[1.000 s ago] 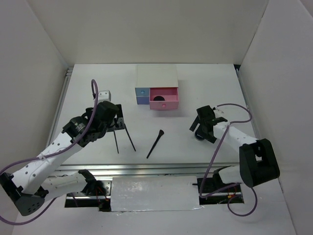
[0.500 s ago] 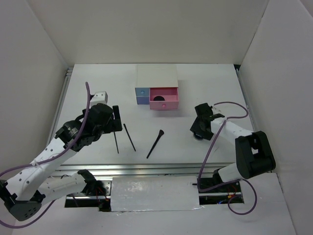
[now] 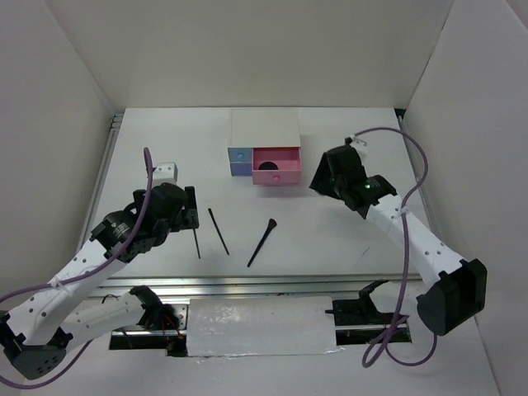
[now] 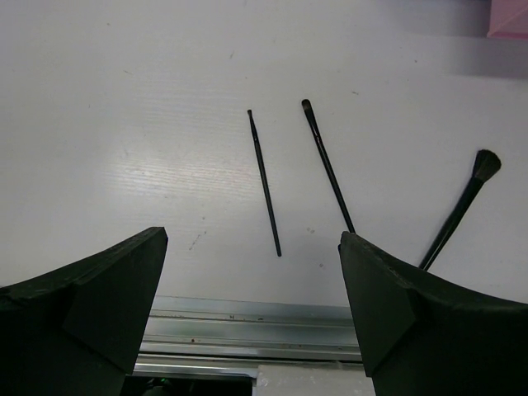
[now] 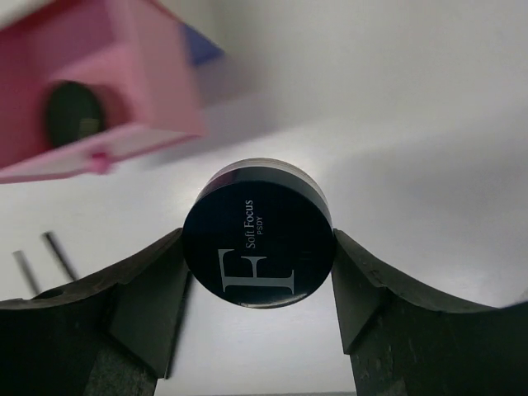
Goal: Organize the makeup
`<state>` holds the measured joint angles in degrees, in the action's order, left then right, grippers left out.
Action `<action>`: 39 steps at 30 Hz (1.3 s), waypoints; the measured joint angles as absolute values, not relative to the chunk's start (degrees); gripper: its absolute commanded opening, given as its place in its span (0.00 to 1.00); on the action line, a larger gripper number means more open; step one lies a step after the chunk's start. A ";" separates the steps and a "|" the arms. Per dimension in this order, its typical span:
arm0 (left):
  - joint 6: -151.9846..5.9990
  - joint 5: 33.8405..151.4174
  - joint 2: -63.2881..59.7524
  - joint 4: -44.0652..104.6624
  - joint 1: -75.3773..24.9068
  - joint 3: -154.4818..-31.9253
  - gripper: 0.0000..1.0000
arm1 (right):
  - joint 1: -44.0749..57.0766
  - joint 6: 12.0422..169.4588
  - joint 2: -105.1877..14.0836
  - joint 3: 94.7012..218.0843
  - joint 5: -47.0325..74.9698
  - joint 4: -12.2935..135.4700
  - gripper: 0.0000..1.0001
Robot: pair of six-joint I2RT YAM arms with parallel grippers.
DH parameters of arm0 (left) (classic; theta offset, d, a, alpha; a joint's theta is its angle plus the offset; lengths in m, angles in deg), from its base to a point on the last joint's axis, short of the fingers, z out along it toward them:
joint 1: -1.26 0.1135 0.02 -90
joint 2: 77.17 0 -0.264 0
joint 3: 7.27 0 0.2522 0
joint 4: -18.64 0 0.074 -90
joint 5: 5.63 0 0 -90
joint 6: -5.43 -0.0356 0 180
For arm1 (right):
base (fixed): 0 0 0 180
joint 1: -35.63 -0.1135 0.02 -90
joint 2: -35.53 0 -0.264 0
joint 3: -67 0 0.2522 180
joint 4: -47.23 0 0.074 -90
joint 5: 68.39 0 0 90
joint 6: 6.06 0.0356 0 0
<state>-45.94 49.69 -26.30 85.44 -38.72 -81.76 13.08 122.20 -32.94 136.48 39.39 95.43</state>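
ok so the right fingers (image 5: 148,289) are pinching a round black compact (image 5: 258,245), one finger on each side of the lid. The lid faces the wrist cam and you can read a big "F" and "Soft Focus" on it. From the top cam that arm is stretched out over the table (image 3: 330,239) with its wrist just to the right of the pink drawer (image 3: 276,165), and the compact looks held up off the surface, near the drawer but not in it. The pink drawer is pulled out of the white drawer box (image 3: 264,128), and the blue drawer (image 3: 239,161) sits beside it on the left. There's a dark round thing (image 5: 74,111) lying inside the pink drawer, probably a second compact, but it's too blurry in the wrist view to swear to it. Over on the other side, the left fingers (image 4: 107,280) are spread wide with nothing between them, hanging over the table near the front edge. Just ahead of them two thin black pencils (image 4: 265,183) (image 4: 327,175) lie flat side by side, near each other but not touching, and a flared black brush (image 4: 462,210) lies further to the right, apart from both, bristle end pointing toward the drawers.
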 measured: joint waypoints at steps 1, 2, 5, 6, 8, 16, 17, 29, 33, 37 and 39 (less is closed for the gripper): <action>-46.09 49.67 -25.97 85.44 -38.55 -81.65 0.99 | 10.90 121.39 -33.51 140.42 39.59 96.11 0.36; -46.60 49.69 -25.84 85.31 -38.48 -81.55 0.99 | 9.10 120.58 -34.69 144.02 39.85 96.72 0.36; -47.10 49.82 -25.78 84.70 -38.18 -81.13 0.99 | 3.95 117.56 -41.64 157.88 41.18 98.42 0.35; -47.12 49.93 -25.78 84.59 -38.07 -81.02 0.99 | 2.77 116.71 -44.37 162.12 41.88 99.12 0.35; -47.14 50.06 -25.71 84.61 -37.91 -80.80 0.99 | 0.89 114.90 -50.01 169.57 42.82 99.80 0.35; -47.75 50.48 -24.71 84.17 -37.35 -80.65 0.99 | 0.23 108.45 -70.49 190.25 45.62 107.06 0.39; -48.17 50.65 -24.58 84.13 -37.19 -80.65 0.99 | 0.25 107.90 -72.50 191.82 45.53 107.87 0.39; -48.65 51.92 -23.35 83.19 -36.58 -80.65 0.99 | 2.09 105.89 -78.31 193.68 40.68 111.19 0.45; -48.87 52.62 -22.63 83.03 -36.41 -80.65 0.99 | 2.85 105.91 -78.29 192.81 38.80 111.17 0.52; -49.83 52.97 -22.63 82.73 -36.38 -80.65 0.99 | 3.07 105.89 -78.29 192.04 37.29 111.23 0.61; -49.94 53.12 -22.63 82.57 -36.36 -80.65 0.99 | 3.16 105.89 -78.29 192.04 36.66 111.21 0.69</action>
<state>-49.94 53.12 -22.63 82.57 -36.36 -80.65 3.16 105.89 -78.29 192.04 36.66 111.21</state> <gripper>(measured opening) 0.994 0.718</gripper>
